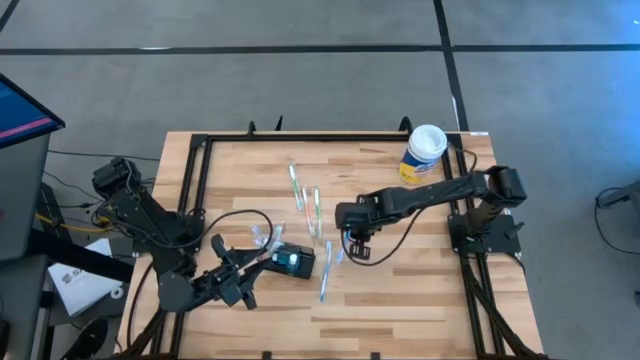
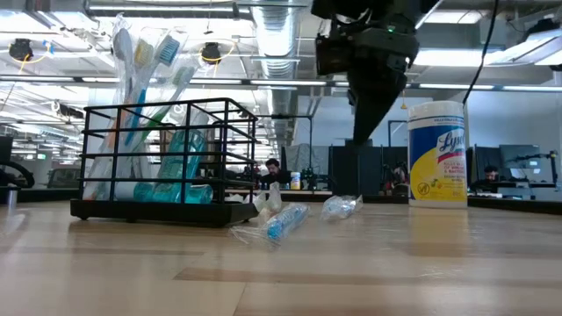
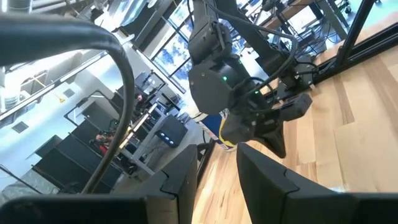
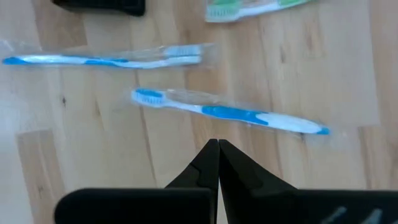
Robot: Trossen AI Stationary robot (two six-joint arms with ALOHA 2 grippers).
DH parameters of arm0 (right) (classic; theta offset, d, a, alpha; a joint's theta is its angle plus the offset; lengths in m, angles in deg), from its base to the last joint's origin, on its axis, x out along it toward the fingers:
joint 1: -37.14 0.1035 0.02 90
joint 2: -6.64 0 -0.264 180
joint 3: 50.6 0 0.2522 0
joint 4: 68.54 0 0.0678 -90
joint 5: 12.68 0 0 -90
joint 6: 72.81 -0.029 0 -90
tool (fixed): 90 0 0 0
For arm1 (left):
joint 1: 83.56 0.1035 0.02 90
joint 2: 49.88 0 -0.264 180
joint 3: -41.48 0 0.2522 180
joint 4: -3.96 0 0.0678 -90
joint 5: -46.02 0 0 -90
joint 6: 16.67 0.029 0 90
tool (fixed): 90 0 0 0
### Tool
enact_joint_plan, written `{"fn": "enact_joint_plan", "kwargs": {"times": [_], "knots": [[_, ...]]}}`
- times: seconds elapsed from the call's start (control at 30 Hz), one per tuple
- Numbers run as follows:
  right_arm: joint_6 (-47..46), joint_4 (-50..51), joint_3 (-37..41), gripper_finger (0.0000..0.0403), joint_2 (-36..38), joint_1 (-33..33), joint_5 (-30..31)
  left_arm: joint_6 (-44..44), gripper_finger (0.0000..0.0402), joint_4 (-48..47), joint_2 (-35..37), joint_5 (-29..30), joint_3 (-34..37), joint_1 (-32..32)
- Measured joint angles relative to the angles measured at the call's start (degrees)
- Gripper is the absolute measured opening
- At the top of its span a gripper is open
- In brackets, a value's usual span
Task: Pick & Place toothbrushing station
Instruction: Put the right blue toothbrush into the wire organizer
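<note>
On the wooden surface (image 1: 400, 290) the toothbrush holder (image 1: 294, 261), a small black wire box with brushes standing in it, sits at about seven o'clock from the middle. The left gripper (image 1: 262, 262) is held high above the table, well above the holder's height, fingers (image 3: 261, 180) part-way apart; they do not touch or grip the holder. In the low view the holder (image 2: 167, 158) stands upright and flat on the surface, with toothbrushes in it leaning out above its rim. The right gripper (image 1: 353, 243) hangs just past the middle toward three o'clock, pointing down, its fingers (image 4: 208, 163) pressed together on nothing, above a wrapped blue toothbrush (image 4: 230, 112) lying flat. A second wrapped blue brush (image 4: 102, 57) lies near that one, and more wrapped brushes (image 1: 305, 195) are scattered toward twelve o'clock of the middle. A yellow wipes canister (image 1: 423, 152) with a white lid stands at the one o'clock corner, well apart from the holder.
</note>
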State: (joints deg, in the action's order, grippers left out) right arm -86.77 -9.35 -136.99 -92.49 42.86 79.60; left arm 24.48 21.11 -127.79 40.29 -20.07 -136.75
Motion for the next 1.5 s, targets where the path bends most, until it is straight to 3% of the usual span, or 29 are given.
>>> {"fn": "enact_joint_plan", "kwargs": {"times": [0.4,1.03,1.3,1.5], "knots": [[11.5,-5.1,0.1,0.0008,-2.7,1.0,-0.9,0.1,0.0106,0.0,0.0,0.1,0.0,0.0],[21.6,-4.2,-3.3,0.0156,-13.7,3.3,-0.7,0.2,0.0106,0.1,0.0,-0.1,0.0,0.0],[22.0,-1.6,-6.3,0.0178,-13.3,3.6,-0.7,0.3,0.0106,0.0,0.0,-0.1,0.0,0.0],[27.7,-2.1,-7.7,0.0173,-13.1,4.1,-0.7,0.3,0.0106,0.0,0.0,-0.1,0.0,0.0]]}}
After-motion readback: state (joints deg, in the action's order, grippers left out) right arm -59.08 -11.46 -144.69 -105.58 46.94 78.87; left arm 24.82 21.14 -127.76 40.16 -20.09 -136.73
